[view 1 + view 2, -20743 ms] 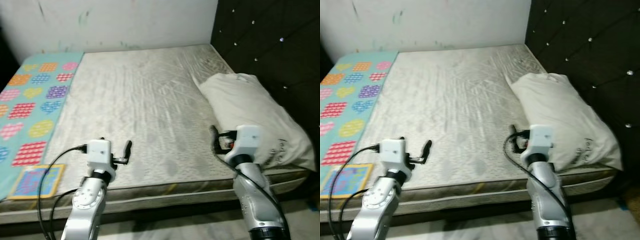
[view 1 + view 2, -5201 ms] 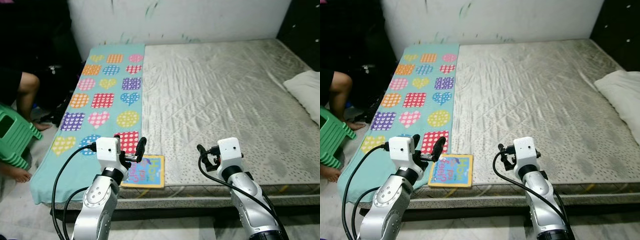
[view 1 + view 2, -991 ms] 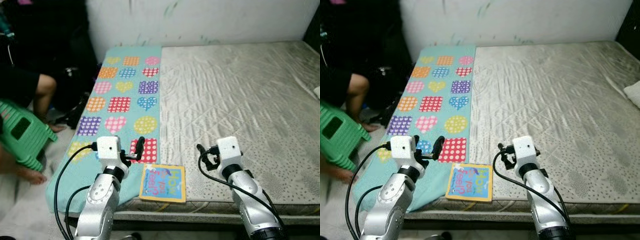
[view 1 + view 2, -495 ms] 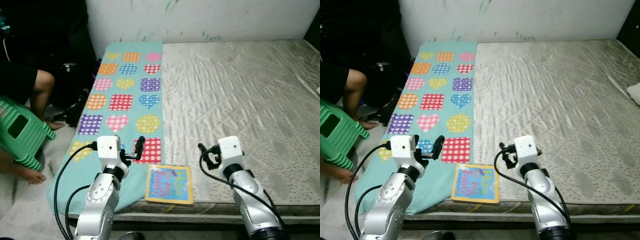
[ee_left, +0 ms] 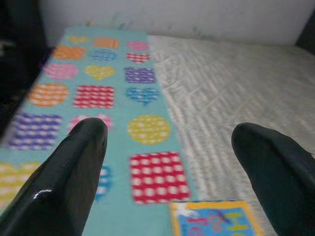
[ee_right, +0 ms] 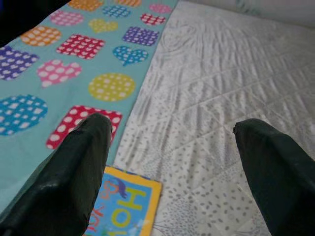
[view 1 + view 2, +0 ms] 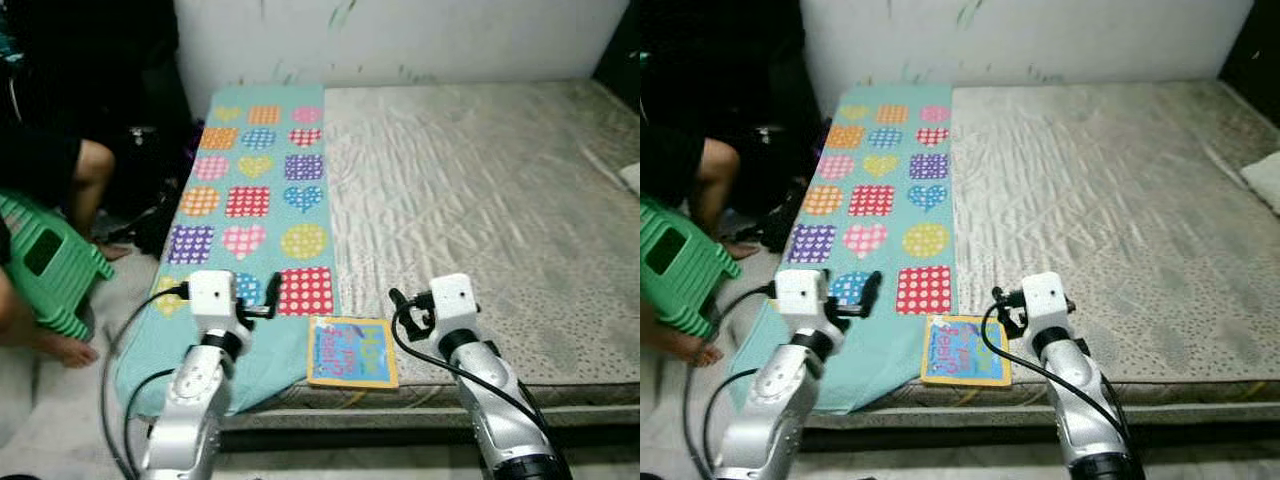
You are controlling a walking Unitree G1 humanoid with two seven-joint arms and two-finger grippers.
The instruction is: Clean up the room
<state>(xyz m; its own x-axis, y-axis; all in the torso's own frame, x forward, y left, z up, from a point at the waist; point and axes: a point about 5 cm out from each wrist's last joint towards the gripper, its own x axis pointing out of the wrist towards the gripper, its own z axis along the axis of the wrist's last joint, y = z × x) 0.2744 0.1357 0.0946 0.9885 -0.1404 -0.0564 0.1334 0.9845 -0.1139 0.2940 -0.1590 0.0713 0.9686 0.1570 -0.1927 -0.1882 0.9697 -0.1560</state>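
**Book waits at the mattress's near edge**

Closer now, both arms flank the book (image 7: 351, 352). Left gripper (image 5: 170, 162) and right gripper (image 6: 172, 162) hang spread and empty. Nothing is picked up; the book lies beside the blanket (image 7: 250, 190).

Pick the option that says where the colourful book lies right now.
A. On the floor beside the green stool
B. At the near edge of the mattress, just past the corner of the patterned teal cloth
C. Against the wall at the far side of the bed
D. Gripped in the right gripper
B: the book lies flat at the mattress's near edge, beside the teal cloth, between the open left gripper and the open right gripper.
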